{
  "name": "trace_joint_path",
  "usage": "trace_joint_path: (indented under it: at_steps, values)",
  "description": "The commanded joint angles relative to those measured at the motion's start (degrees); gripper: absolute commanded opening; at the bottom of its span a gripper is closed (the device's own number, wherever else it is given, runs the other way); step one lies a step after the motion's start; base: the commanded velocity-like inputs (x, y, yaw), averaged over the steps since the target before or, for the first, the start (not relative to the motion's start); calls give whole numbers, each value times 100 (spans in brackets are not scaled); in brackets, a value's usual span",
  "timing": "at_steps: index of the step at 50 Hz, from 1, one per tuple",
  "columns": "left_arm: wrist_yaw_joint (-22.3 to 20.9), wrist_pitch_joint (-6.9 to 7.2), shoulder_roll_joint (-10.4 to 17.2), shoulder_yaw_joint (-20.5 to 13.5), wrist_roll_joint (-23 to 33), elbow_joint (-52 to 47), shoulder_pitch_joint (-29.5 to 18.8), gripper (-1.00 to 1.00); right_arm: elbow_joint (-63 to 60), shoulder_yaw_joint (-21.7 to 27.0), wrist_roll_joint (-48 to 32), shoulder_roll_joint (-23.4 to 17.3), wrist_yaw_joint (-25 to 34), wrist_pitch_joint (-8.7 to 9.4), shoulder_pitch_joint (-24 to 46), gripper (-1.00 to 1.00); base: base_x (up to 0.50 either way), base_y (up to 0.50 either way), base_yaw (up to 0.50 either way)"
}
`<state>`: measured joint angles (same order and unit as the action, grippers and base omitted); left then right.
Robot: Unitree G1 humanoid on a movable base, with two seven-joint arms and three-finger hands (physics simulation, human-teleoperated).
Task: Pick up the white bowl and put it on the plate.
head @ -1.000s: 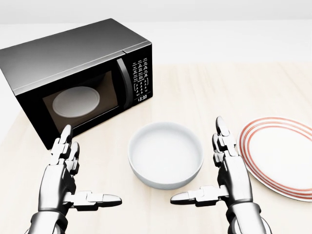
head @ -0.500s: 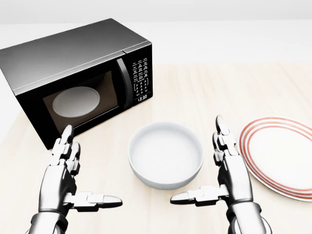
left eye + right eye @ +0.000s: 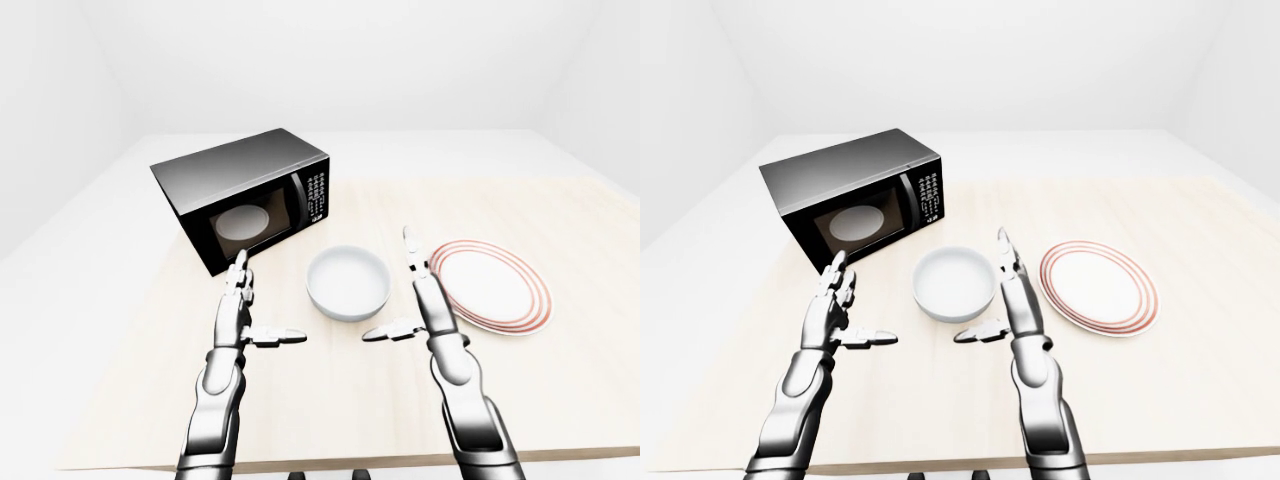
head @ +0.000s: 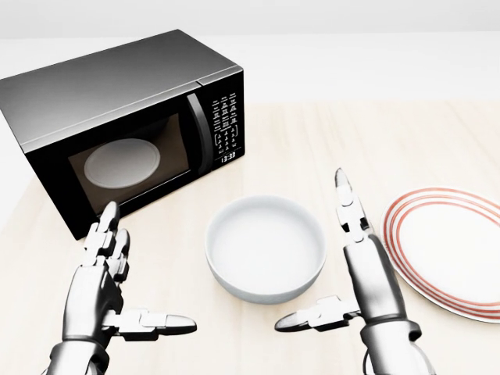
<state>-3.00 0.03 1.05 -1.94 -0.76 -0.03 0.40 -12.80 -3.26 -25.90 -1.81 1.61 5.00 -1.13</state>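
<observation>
While your two silver five-fingered hands hover low over the pale wooden counter (image 4: 328, 141), the round white ceramic bowl (image 4: 265, 248) sits empty and upright on it between them, untouched. Use that bowl as your landmark in the head view. Your left hand (image 4: 105, 285) is well to the left of the bowl and a little below it, fingers spread apart and pointing up the view, thumb stretched toward the bowl, gripping nothing. Your right hand (image 4: 361, 266) stands just right of the bowl, close to its rim but apart from it, also spread wide, long fingers raised and thumb reaching in under the bowl's lower right edge. Right of the bowl, beyond your right hand, lies the flat white plate with red rings round its rim (image 4: 451, 251); it is bare and partly cut by the view's right edge. Up and left of the bowl stands the black boxy microwave oven (image 4: 117, 125), door closed, a pale round turntable showing through its window and its keypad facing the bowl.
</observation>
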Motion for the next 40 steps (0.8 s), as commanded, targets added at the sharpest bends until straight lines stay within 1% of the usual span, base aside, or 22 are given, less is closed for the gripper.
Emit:
trace_joint_path:
  at_steps: [1, 5, 8, 10, 14, 19, 24, 34, 36, 40]
  values:
    - [20, -3, 4, -3, 22, 23, -2, 100, -57, -179, -1061, -41, 329, 0, 14, 100, 0, 0, 0]
    - [21, 1, 3, -1, 26, 21, -4, 100, -20, -250, -1387, -73, 664, 0, 29, 100, 0, 0, 0]
    - [18, -27, 5, -7, 24, 65, -17, 100, 16, -241, -1526, -67, 820, 0, 68, 100, 0, 0, 0]
    - [20, -10, 5, -6, 24, 51, -18, 100, 41, -241, -1618, -71, 940, 0, 86, 100, 0, 0, 0]
    - [22, -41, 5, -7, 26, 95, -29, 100, 8, -270, -1815, -76, 1183, 0, 86, 100, 0, 0, 0]
    - [27, -10, 3, -3, 26, 60, -21, 100, -150, -323, -2074, -81, 1516, 0, 28, 100, 0, 0, 0]
    - [30, -6, 2, -1, 28, 55, -21, 100, -517, -377, -2449, -89, 2068, 0, 2, 100, 0, 0, 0]
    - [30, -5, 2, -1, 27, 55, -21, 100, -953, -356, -3131, -115, 2960, 0, 75, 100, 0, 0, 0]
    - [31, -6, 2, -1, 28, 55, -21, 100, -1032, -354, -3350, -157, 3249, 0, 133, 100, 0, 0, 0]
    - [30, -6, 2, -1, 25, 55, -21, 100, -915, -267, -3783, -255, 3574, 0, 268, 100, 0, 0, 0]
